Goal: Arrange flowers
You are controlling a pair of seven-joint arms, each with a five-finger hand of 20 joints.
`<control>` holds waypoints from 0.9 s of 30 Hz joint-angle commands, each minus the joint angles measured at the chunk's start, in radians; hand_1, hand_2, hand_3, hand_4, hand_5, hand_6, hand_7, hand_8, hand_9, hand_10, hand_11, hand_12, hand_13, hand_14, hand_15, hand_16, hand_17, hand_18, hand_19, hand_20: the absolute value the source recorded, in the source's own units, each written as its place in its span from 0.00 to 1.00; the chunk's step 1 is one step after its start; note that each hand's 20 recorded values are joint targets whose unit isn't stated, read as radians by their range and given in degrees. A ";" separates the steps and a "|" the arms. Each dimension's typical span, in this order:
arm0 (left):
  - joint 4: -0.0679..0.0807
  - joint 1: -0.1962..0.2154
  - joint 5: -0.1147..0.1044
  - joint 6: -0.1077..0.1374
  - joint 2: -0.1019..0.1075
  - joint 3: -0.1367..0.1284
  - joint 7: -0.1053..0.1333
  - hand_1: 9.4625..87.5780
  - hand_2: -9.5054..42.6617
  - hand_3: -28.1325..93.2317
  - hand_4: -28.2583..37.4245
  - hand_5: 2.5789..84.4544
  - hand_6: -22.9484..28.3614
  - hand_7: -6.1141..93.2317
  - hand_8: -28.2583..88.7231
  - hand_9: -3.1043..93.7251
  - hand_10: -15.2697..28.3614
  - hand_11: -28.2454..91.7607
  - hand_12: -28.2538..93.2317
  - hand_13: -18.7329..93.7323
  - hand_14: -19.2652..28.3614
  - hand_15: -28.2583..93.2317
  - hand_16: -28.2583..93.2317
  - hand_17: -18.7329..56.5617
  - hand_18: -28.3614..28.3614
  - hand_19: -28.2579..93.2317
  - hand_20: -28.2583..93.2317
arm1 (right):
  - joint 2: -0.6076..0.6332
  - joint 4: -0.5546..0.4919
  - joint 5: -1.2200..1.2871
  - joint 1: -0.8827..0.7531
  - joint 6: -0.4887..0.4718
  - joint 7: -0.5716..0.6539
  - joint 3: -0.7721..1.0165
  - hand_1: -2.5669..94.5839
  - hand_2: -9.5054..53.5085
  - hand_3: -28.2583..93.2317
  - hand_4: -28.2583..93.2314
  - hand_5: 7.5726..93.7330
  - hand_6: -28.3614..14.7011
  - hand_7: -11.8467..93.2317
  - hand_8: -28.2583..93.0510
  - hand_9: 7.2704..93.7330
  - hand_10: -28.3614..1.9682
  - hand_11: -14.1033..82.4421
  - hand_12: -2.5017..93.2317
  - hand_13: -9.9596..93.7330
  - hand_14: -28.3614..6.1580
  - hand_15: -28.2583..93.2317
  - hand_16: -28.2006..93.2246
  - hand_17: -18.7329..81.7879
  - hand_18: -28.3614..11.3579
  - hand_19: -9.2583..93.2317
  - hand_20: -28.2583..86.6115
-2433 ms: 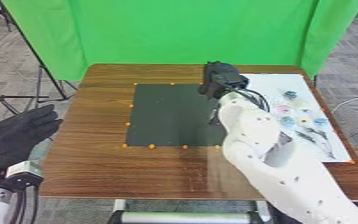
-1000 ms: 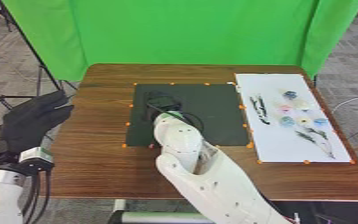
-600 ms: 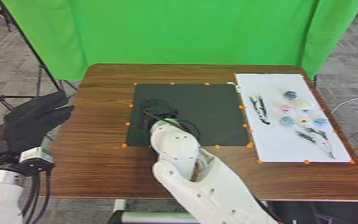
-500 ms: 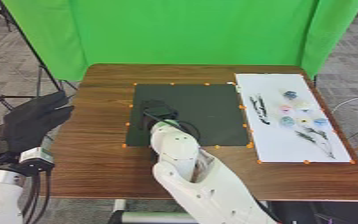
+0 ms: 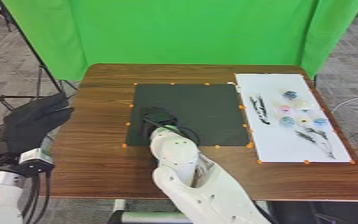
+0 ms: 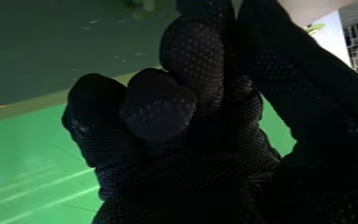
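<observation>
White paper (image 5: 275, 145) bears six small blooms (image 5: 290, 94) on one brown table (image 5: 95, 172) near a green backdrop (image 5: 202, 35), the right robot hand (image 5: 159, 118) over one dark mat (image 5: 215, 102), grip unclear, the left robot hand (image 5: 29, 125) relaxed.

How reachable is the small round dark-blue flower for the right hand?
Probably yes: the right hand is over the dark rectangular mat; only thin black stems, lying low, come between it and the flower.

The right robot hand (image 5: 160, 117) has moved leftward and nearer.
</observation>
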 commanded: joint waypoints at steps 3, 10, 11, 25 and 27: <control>-0.051 0.152 -0.003 0.024 -0.053 -0.082 0.014 0.23 0.28 0.89 0.18 0.55 0.71 0.21 0.17 0.43 0.85 0.47 0.33 0.38 1.00 0.70 0.15 0.12 0.92 0.70 0.34 | 0.127 -0.149 0.075 0.102 0.070 -0.012 -0.050 0.34 0.14 0.87 0.06 0.77 0.50 0.44 0.18 0.81 0.41 0.71 0.31 0.85 0.48 0.84 0.45 0.81 0.34 1.00 0.64; -0.077 0.225 -0.004 0.036 -0.092 -0.109 0.031 0.23 0.28 0.90 0.17 0.56 0.71 0.24 0.16 0.43 0.85 0.50 0.32 0.39 0.99 0.72 0.13 0.12 0.92 0.70 0.34 | 0.245 -0.313 0.110 0.042 -0.059 -0.102 -0.031 0.24 0.29 0.82 0.06 0.73 0.45 0.36 0.16 0.74 0.24 0.67 0.30 0.79 0.39 0.85 0.44 0.74 0.24 1.00 0.64; -0.076 0.223 0.002 0.027 -0.098 -0.112 0.018 0.23 0.28 0.90 0.17 0.56 0.71 0.24 0.16 0.44 0.85 0.50 0.32 0.39 0.99 0.72 0.13 0.12 0.92 0.70 0.34 | 0.259 -0.334 0.104 0.021 -0.081 -0.116 -0.027 0.24 0.30 0.81 0.07 0.73 0.46 0.35 0.16 0.72 0.21 0.66 0.30 0.78 0.38 0.85 0.44 0.72 0.23 1.00 0.63; -0.060 0.163 0.018 0.010 -0.087 -0.064 0.000 0.23 0.27 0.90 0.17 0.56 0.71 0.24 0.16 0.44 0.85 0.51 0.32 0.39 1.00 0.73 0.13 0.12 0.92 0.71 0.33 | 0.340 -0.336 0.057 -0.096 -0.137 -0.212 -0.027 0.18 0.36 0.82 0.06 0.67 0.51 0.26 0.15 0.57 0.06 0.58 0.28 0.60 0.16 0.86 0.40 0.55 0.11 1.00 0.49; -0.057 0.159 0.019 0.009 -0.087 -0.063 -0.002 0.23 0.27 0.90 0.17 0.56 0.71 0.25 0.16 0.44 0.85 0.52 0.31 0.39 1.00 0.74 0.13 0.12 0.92 0.71 0.33 | 0.340 -0.331 0.040 -0.099 -0.126 -0.219 -0.030 0.18 0.37 0.82 0.06 0.67 0.51 0.26 0.15 0.56 0.04 0.58 0.28 0.59 0.14 0.86 0.40 0.54 0.11 1.00 0.48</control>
